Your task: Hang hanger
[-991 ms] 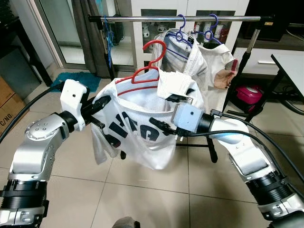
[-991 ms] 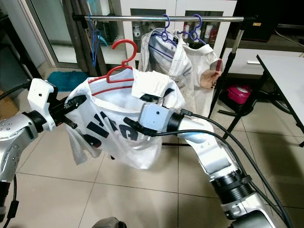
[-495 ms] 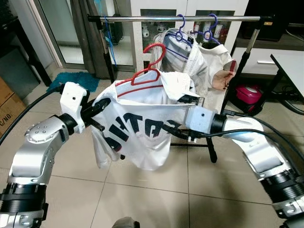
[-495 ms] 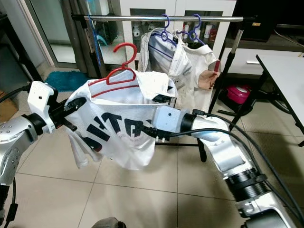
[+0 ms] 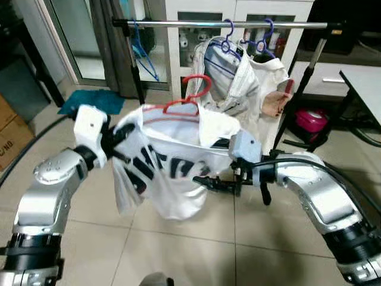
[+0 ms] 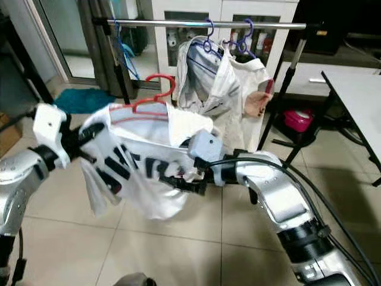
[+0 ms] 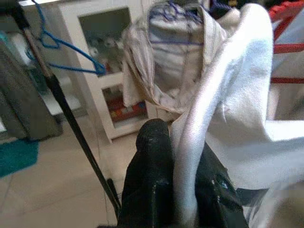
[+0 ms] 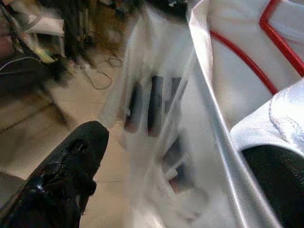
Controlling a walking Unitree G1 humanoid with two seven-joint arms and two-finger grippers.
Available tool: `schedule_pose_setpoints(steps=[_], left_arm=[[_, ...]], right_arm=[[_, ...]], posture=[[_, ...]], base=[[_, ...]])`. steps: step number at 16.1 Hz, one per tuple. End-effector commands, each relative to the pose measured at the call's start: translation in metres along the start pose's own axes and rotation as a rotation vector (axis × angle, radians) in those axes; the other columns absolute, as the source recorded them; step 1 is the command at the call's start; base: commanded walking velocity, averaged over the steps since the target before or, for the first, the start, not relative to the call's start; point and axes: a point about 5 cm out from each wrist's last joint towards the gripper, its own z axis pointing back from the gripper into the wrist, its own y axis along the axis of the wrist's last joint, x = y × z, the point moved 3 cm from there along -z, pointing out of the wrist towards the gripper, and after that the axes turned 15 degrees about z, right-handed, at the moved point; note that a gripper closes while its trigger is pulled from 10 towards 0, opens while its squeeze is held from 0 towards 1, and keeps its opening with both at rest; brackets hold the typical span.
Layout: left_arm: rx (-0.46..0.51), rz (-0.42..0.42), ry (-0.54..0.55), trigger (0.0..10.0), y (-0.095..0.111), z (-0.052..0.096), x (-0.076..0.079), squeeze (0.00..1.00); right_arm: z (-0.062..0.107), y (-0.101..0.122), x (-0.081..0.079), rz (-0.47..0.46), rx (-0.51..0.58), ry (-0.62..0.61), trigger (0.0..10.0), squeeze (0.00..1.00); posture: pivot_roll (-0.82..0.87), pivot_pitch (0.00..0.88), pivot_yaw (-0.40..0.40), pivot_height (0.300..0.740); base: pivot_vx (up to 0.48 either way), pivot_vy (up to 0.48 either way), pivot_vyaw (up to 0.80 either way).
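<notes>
Status: red hanger [image 5: 186, 101] w/ white t-shirt [image 5: 172, 173] on it is held up between both arms, below and in front of the rack rail [image 5: 220, 24]. Hook is near the rail but not over it, so hang step not done yet. I'd call it approx. halfway: garment's on the hanger, lift + hook-on left.

Left gripper [image 7: 183, 178]: clenched on a fold of the shirt's shoulder, cloth pinched between its fingers in the wrist cam.

Right gripper [image 5: 208, 182]: fingers spread apart, shirt fabric running between them; not a firm pinch from what I see, more like it's supporting the cloth. Wrist cam blurry.

Rail already carries two blue hangers w/ a striped shirt [image 5: 229, 71] toward its right end, plus an empty blue hanger [image 5: 143, 56] at its left end. Free gap in between, directly above the red hook; that's where I'd aim.

Text: black lettering on shirt front, motion-blurred and creased, can't read it. No other labels legible.
</notes>
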Motion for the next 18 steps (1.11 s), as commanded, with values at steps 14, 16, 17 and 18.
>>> schedule_pose_setpoints(steps=[14,16,17,18], left_arm=[[-0.079,-0.273,0.011,0.0,-0.006,-0.013,0.015,0.0],[-0.085,-0.214,-0.027,0.0,-0.014,-0.019,0.027,0.0],[-0.058,-0.179,-0.041,0.0,-0.012,-0.021,0.033,0.0],[-0.036,-0.164,-0.043,0.0,-0.011,-0.022,0.036,0.0]], right_arm=[[-0.01,0.006,0.043,0.451,-0.172,-0.289,10.0,0.0],[-0.011,0.016,0.051,0.711,-0.183,-0.403,10.0,0.0],[-0.011,0.018,0.049,0.587,-0.126,-0.446,10.0,0.0],[-0.01,0.015,0.046,0.429,-0.093,-0.46,10.0,0.0]], posture=[[-0.02,0.0,0.043,0.74],[-0.02,0.0,0.043,0.74],[-0.02,0.0,0.045,0.74],[-0.02,0.0,0.044,0.74]], base=[[0.0,0.0,0.0],[0.0,0.0,0.0],[0.0,0.0,0.0],[0.0,0.0,0.0]])
